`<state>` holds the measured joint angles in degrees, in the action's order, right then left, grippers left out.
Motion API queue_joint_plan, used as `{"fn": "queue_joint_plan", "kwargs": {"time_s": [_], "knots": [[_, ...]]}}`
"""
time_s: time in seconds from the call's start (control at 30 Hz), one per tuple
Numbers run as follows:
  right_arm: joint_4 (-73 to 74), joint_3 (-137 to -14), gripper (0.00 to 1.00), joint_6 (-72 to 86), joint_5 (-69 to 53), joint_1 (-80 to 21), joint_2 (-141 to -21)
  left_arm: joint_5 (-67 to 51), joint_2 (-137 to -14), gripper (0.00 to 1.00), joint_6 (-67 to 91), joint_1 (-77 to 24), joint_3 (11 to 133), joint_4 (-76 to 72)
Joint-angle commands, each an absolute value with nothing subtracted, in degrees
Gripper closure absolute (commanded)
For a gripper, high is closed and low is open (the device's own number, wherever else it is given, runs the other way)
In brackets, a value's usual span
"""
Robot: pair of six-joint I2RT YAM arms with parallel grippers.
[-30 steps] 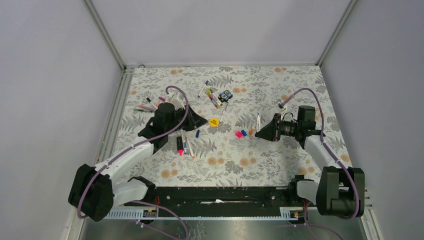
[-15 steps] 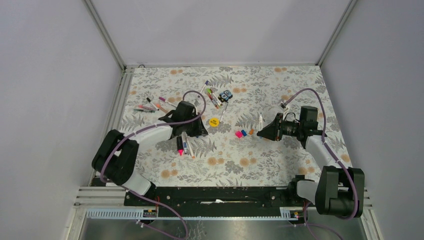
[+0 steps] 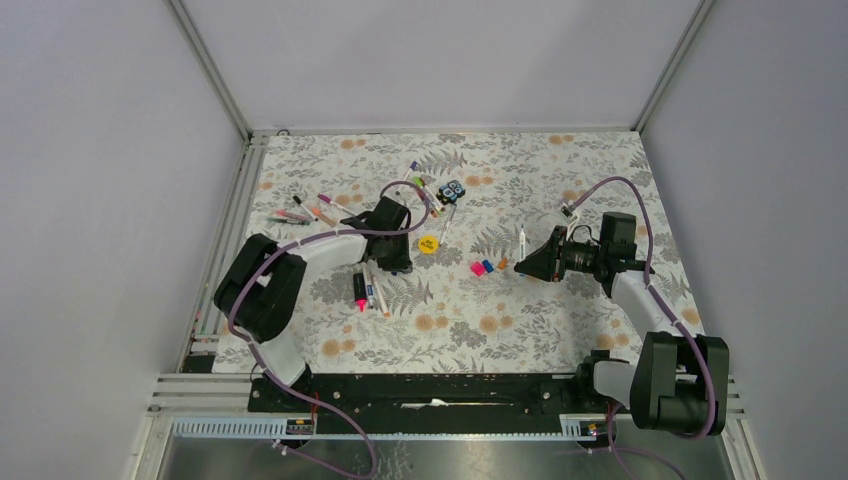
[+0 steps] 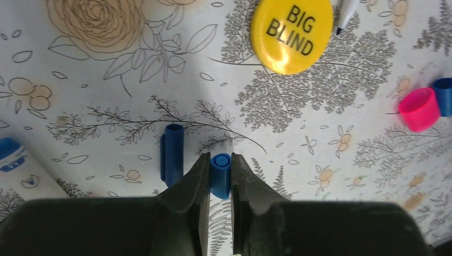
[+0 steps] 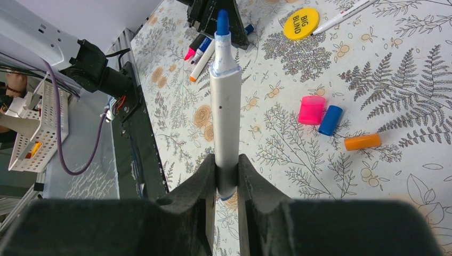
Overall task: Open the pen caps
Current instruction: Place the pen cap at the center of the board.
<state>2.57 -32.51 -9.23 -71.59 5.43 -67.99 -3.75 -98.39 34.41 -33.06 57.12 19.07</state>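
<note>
My left gripper (image 4: 219,158) is shut on a short blue pen cap (image 4: 220,172) just above the table. A second blue cap (image 4: 173,154) lies beside its left finger. From above, the left gripper (image 3: 397,264) points down, left of the yellow disc. My right gripper (image 5: 226,160) is shut on a white pen (image 5: 224,101) with a bare blue tip, held upright; from above, the right gripper (image 3: 520,262) and that pen (image 3: 522,238) are right of centre. Pink (image 5: 312,110), blue (image 5: 330,120) and orange (image 5: 362,142) caps lie loose near it.
A yellow "BIG BLIND" disc (image 4: 291,34) lies beyond the left gripper. A pink highlighter (image 3: 359,290) and pens (image 3: 375,290) lie near the left arm. More pens lie at the back left (image 3: 300,213) and back centre (image 3: 428,195), next to a black-and-blue block (image 3: 453,190).
The left arm's elbow swung back towards its base and its wrist moved right, so the gripper now points down beside the yellow disc. The right gripper shifted its pen slightly, then held still.
</note>
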Motion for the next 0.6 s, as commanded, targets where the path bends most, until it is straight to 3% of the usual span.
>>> {"fn": "queue_joint_plan", "kwargs": {"time_s": [0.0,0.57], "knots": [[2.75,-34.0,1.0,-10.55,-73.21,5.89,-67.69,-0.18,-99.28,0.9,32.36,-33.13,60.3,21.23],[2.77,-33.93,1.0,-10.7,-73.75,6.06,-67.52,2.51,-102.21,0.78,30.41,-33.13,64.11,24.52]]}}
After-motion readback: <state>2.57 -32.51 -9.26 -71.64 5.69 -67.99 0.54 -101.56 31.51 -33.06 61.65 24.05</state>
